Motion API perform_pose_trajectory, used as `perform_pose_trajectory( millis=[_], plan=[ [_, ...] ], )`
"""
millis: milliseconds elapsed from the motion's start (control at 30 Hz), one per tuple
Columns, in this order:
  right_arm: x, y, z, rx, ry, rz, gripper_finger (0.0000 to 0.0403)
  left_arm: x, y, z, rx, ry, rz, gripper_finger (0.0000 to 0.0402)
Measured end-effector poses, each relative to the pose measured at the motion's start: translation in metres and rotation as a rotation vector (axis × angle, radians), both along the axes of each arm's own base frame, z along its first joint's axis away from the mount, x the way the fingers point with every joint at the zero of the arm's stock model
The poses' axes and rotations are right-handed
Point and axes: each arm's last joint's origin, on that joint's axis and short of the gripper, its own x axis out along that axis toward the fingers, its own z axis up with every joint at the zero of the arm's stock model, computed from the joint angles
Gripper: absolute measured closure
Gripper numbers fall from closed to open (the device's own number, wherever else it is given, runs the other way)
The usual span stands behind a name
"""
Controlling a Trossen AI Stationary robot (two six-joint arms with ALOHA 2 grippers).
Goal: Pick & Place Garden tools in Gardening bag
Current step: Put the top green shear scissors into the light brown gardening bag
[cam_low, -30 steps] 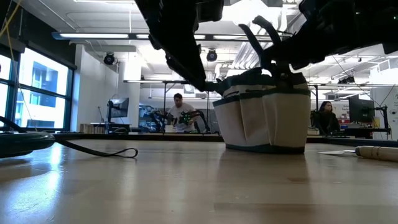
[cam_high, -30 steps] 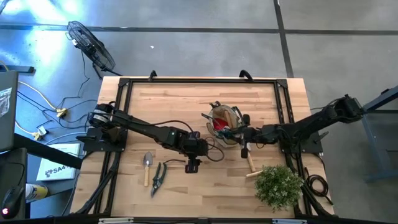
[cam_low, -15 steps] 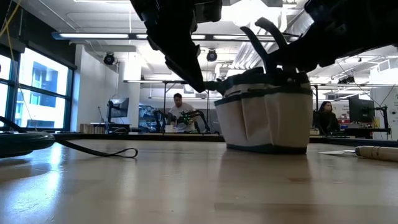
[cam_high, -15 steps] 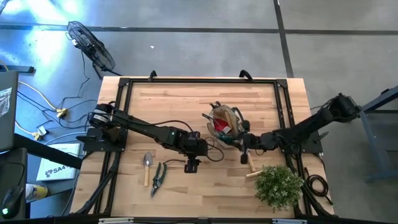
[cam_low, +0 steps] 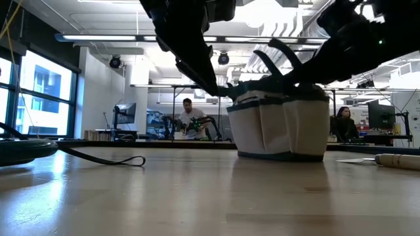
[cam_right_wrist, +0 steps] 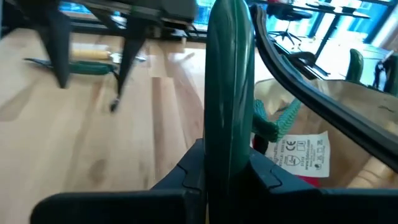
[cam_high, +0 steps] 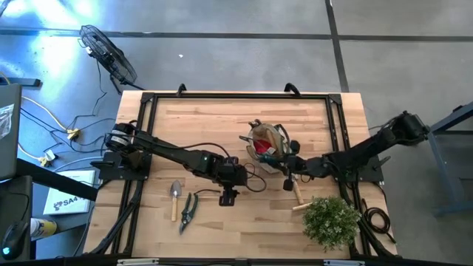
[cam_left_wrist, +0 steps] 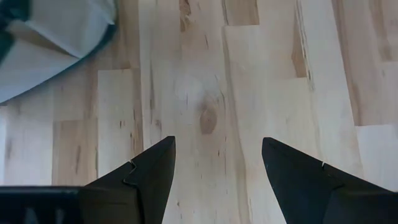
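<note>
So far the job looks partly done: the gardening bag [cam_high: 267, 142] stands near the middle of the table [cam_high: 207, 118] with something red inside it, probably the glove [cam_high: 260, 149], and other contents too tangled to name from above. Still out on the table are a trowel [cam_high: 175, 196] and a pair of pruning shears [cam_high: 187, 211] lying just beside each other toward the front left, and a second pale-handled tool [cam_high: 298, 193] between the bag and the bushy plant [cam_high: 330, 219] (its blade end is hard to make out). So at least three tools appear left to load. The right hand [cam_right_wrist: 229, 163] is at the bag's front rim, clenched on a smooth dark green handle that rises straight up between its fingers; by its stiff, glossy look it reads as a garden tool's handle [cam_right_wrist: 229, 74], so this hand seems to be lowering a tool into the bag. The left hand [cam_left_wrist: 216, 163] hangs over bare wood just beside the bag, fingers spread wide and holding nothing.
</note>
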Motion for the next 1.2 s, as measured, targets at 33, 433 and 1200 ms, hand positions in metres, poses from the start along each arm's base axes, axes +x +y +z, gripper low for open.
perform_pose_trajectory(
  millis=[33,433,1200],
  plan=[
    [0.0005,-0.0022,-0.0001,0.002,0.001,-0.009,0.0362,0.0000,0.0000,0.0000,-0.002,0.000,-0.001,0.0170],
    [0.0031,-0.0090,-0.0081,0.071,0.041,-0.038,0.0359,-0.0003,-0.0007,-0.0001,-0.022,0.007,-0.007,0.0170],
    [0.0022,-0.0087,-0.0096,0.104,0.037,-0.075,0.0235,-0.0009,-0.0006,-0.0004,-0.020,0.014,-0.006,0.0170]
  ],
)
